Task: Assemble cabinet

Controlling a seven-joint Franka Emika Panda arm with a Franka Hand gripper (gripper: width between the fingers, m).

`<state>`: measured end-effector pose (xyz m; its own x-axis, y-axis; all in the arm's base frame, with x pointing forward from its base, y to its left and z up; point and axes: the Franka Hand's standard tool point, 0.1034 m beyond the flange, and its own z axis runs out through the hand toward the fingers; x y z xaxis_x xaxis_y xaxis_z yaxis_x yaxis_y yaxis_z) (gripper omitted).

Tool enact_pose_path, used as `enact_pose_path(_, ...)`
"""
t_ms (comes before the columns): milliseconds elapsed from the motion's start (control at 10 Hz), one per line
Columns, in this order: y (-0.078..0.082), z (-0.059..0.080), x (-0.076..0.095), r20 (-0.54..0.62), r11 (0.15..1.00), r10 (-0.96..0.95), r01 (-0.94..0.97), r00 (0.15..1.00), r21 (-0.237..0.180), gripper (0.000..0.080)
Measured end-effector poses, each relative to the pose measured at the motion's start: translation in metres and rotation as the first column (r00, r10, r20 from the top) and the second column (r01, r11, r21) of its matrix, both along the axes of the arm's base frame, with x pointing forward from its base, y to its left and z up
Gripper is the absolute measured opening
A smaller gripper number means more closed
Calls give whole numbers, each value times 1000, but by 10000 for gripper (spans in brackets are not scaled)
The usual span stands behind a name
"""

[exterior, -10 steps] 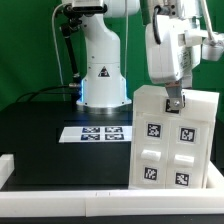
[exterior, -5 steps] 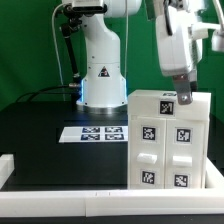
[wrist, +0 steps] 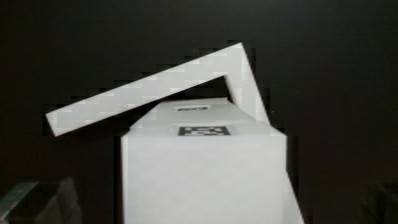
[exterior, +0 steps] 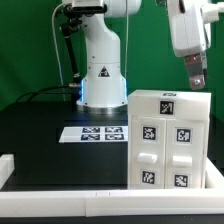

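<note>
Exterior view: cabinet (exterior: 170,140) standing upright on the black table (exterior: 40,135), at roughly 4 o'clock in the frame, tagged front toward the camera, long axis vertical. Four coded tags and pale drawer faces visible on the front, one more tag on the top face. Appears squarely seated, no tilt seen.

Gripper (exterior: 197,82) hanging above the cabinet's top at about 2 o'clock in the frame, over the top's edge on the exterior view's right. Fingertips apart from the top face, a gap of green background visible beneath them. Nothing seen between the fingers; looks released, holding nothing, though the actual finger spread too small to read with confidence.

Wrist view: white top of the cabinet (wrist: 201,165) with its tag directly below the camera, a thin white angled rail lying behind it on the black table. Own fingertips barely visible at the frame corner, blurred; no part in them.

Key relation: cabinet straight down from the gripper, at 6 o'clock, slightly toward the exterior view's left. Any re-approach judged to call for a vertical descent along the cabinet's long axis.

Marker board (exterior: 93,133) flat on the table at 9 o'clock from the cabinet, well apart from the gripper.

Risk, as judgement: tall narrow body, likely to tip under an off-centre push.
</note>
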<state>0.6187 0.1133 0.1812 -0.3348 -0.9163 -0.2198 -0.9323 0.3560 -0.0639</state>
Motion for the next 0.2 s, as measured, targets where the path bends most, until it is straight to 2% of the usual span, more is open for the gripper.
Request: enact_pose_path(200, 1, 0, 0, 1, 1000, 8, -8, 1000, -1, 797)
